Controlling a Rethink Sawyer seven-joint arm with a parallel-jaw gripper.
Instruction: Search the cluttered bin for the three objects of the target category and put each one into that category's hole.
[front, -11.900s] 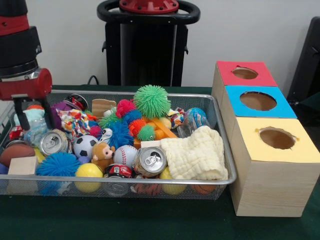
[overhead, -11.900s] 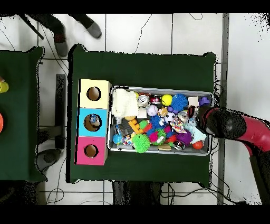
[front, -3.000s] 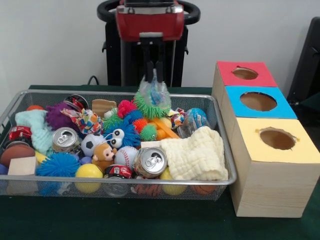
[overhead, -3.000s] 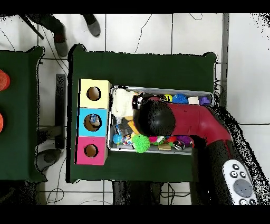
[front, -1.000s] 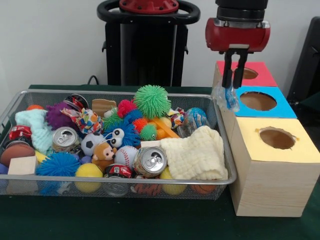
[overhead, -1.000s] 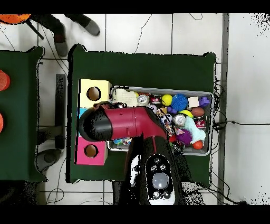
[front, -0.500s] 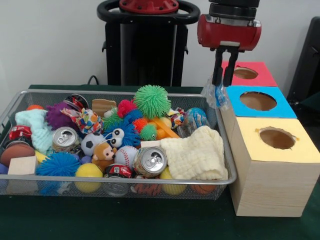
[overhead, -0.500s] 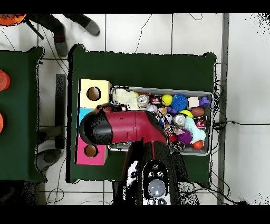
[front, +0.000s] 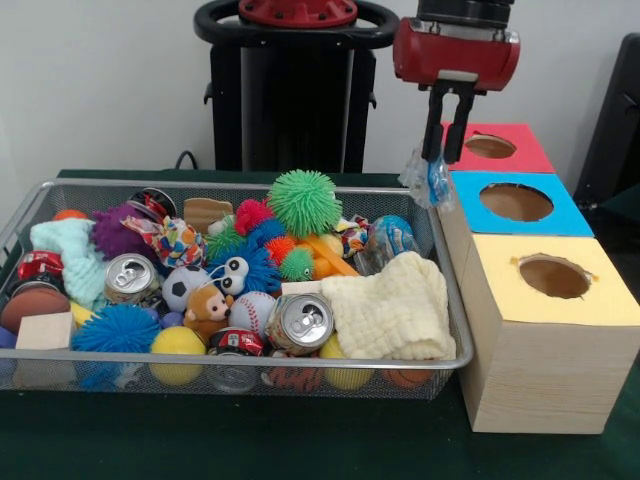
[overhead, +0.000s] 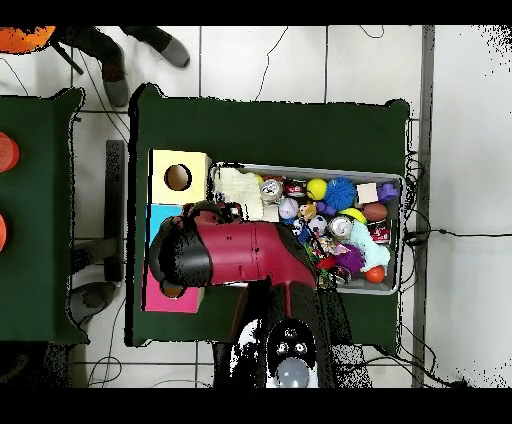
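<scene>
Even, soft indoor light, faint shadows

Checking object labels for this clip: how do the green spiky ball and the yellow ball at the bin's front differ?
The green spiky ball is bristly, larger, and sits high on the pile near the bin's far side. The yellow ball is smooth, smaller, and lies low against the front mesh. Both are round and untouched.
</scene>
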